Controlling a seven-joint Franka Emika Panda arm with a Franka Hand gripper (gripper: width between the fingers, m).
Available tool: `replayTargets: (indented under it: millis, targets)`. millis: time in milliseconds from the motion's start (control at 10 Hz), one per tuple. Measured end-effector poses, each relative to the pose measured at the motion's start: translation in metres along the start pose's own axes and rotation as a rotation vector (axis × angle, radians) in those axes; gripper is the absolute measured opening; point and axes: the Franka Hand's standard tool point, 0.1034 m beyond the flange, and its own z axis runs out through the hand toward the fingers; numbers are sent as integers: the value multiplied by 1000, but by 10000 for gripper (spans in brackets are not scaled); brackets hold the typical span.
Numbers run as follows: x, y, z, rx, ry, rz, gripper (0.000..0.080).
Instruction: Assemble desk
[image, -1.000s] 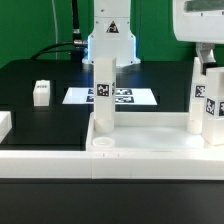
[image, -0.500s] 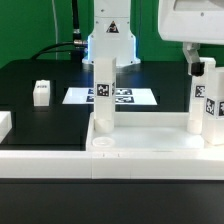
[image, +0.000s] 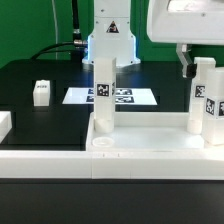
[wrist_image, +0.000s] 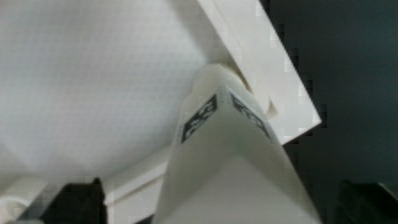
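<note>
The white desk slab (image: 150, 143) lies at the front of the exterior view. One tagged white leg (image: 104, 92) stands upright in its left corner. A second tagged leg (image: 203, 100) stands upright in its right corner. My gripper (image: 203, 62) hangs over the top of this right leg, with one dark finger (image: 186, 62) showing beside it. In the wrist view the leg (wrist_image: 222, 150) rises between my dark fingers (wrist_image: 75, 200), and the gripper (wrist_image: 217, 205) stands open, with a gap at the leg. A third loose leg (image: 41, 92) lies on the table at the exterior view's left.
The marker board (image: 112, 97) lies flat behind the slab, in front of the robot base (image: 110, 40). A long low white rail (image: 45, 160) runs along the front edge. Another white part (image: 4, 124) shows at the far left edge.
My gripper has turned and opened wider at the top of the right leg. The leg stays upright in the slab. Nothing else moved.
</note>
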Motion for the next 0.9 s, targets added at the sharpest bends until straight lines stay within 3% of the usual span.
replayTargets:
  millis: [400,500,600,800,900]
  targets:
    - [2,0,0,-3,9,-262,649]
    - [1,0,0,-2,9,-246,523]
    - [1,0,0,-2,9,-246,523]
    - [2,-1,-1,-1,13,-246,289]
    - [2,-1,-1,-1,13,-246,289]
